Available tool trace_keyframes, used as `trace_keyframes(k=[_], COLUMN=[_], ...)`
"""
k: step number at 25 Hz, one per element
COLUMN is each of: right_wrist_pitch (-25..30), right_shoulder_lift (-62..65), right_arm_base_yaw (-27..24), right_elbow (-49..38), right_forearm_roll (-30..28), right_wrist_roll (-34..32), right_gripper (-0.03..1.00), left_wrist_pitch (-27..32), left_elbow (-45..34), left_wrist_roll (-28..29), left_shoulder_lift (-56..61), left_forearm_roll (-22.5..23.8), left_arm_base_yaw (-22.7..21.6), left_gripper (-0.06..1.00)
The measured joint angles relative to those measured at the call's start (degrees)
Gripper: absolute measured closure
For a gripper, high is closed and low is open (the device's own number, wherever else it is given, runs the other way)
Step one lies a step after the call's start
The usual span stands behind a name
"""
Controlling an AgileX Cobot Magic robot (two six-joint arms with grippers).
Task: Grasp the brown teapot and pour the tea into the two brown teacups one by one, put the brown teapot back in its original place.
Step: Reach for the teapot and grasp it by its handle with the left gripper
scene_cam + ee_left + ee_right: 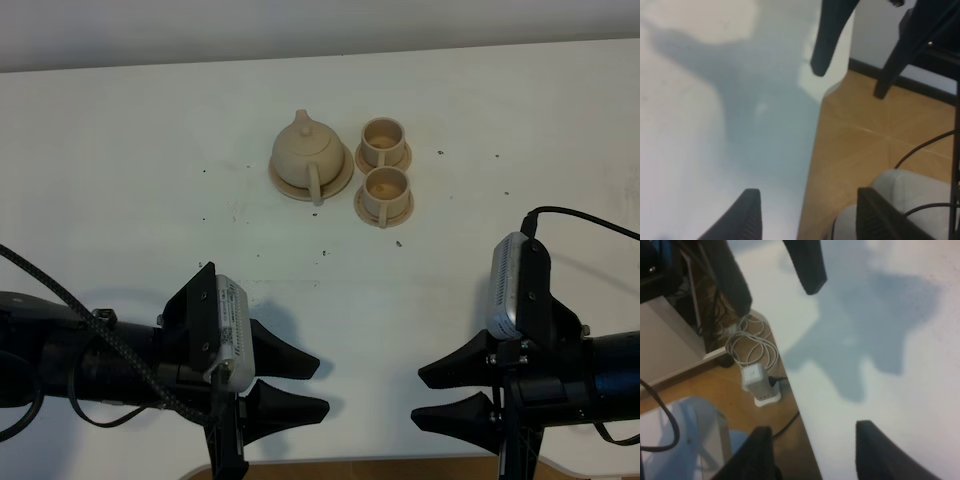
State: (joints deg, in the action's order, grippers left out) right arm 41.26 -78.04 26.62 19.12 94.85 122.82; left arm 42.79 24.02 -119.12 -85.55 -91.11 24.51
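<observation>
Beige-tan pottery sits in a cluster toward the far middle of the white table. We see the teapot upright with its lid on, resting on the wide saucer, its loop handle turned toward the arms' side. Just to its right stand two cups, the far cup and the near cup, one behind the other, each upright on a small saucer. Both arms sit low at the table's near edge, well apart from the pottery. The left gripper has its fingers spread wide and holds nothing; the right gripper is spread the same way, also holding nothing. The two point toward each other across the middle. In the wrist views we make out the table's edge and the wooden floor below it.
</observation>
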Motion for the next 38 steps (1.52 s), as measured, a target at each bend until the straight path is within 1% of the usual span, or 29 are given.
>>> trace_keyframes(k=[9, 11, 15, 17, 19, 22, 25, 27, 29, 31, 33, 34, 35, 36, 37, 38], right_wrist_pitch=[0.0, 0.0, -0.7, -3.5, -7.7, -14.1, -18.0, -19.8, -19.9, -19.3, -16.9, -14.8, -12.2, -9.8, -6.8, -4.2], right_shoulder_lift=[0.0, 0.0, 0.0, 0.0, 0.0, -0.1, -0.1, -0.2, -0.2, -0.3, -0.3, -0.3, -0.4, -0.4, -0.4, -0.4], right_arm_base_yaw=[0.0, 0.0, 0.0, 0.1, 0.1, 0.1, 0.1, 0.1, 0.0, 0.0, 0.0, 0.0, 0.0, 0.0, 0.0, 0.0], right_elbow=[0.0, 0.0, 0.0, 0.0, 0.5, 2.5, 5.6, 8.0, 11.0, 14.0, 17.6, 19.8, 22.2, 24.5, 26.3, 28.3], right_forearm_roll=[0.0, 0.1, 1.4, 3.3, 4.7, 5.3, 5.4, 3.9, -0.8, -8.0, -19.7, -25.3, -32.5, -39.6, -46.4, -51.7], right_wrist_roll=[0.0, -1.0, -2.3, -2.4, -2.9, -6.1, -11.0, -15.6, -22.2, -31.7, -42.9, -49.8, -56.9, -64.0, -69.6, -76.2], right_gripper=[0.56, 0.56, 0.56, 0.56, 0.56, 0.56, 0.56, 0.56, 0.56, 0.56, 0.56, 0.56, 0.56, 0.56, 0.56, 0.56], left_wrist_pitch=[0.1, 0.1, -1.1, -3.6, -6.3, -8.1, -8.1, -8.1, -8.1, -7.3, -5.7, -4.6, -3.4, -1.8, -0.3, 0.7], left_elbow=[0.0, 0.0, 0.3, 1.3, 2.4, 5.0, 8.7, 11.9, 15.1, 18.2, 21.8, 23.5, 24.9, 26.5, 28.0, 29.1], left_wrist_roll=[0.2, 0.3, 3.4, 5.7, 9.4, 18.2, 29.8, 39.8, 49.9, 60.0, 71.1, 76.4, 80.7, 85.3, 89.3, 92.1], left_shoulder_lift=[0.0, 0.0, 0.0, 0.2, 1.0, 3.5, 5.9, 6.3, 6.3, 6.3, 6.3, 6.3, 6.3, 6.3, 6.3, 6.3], left_forearm_roll=[0.0, 0.0, 0.0, 0.1, 0.8, 4.2, 10.6, 17.1, 24.7, 34.0, 42.7, 47.4, 51.9, 55.3, 58.9, 62.0], left_arm_base_yaw=[0.0, 0.0, 0.0, -0.1, -1.2, -3.9, -6.8, -7.9, -8.1, -8.1, -8.1, -8.1, -8.1, -8.1, -8.1, -8.1], left_gripper=[0.51, 0.51, 0.51, 0.51, 0.51, 0.51, 0.51, 0.51, 0.51, 0.51, 0.51, 0.51, 0.51, 0.51, 0.51, 0.51])
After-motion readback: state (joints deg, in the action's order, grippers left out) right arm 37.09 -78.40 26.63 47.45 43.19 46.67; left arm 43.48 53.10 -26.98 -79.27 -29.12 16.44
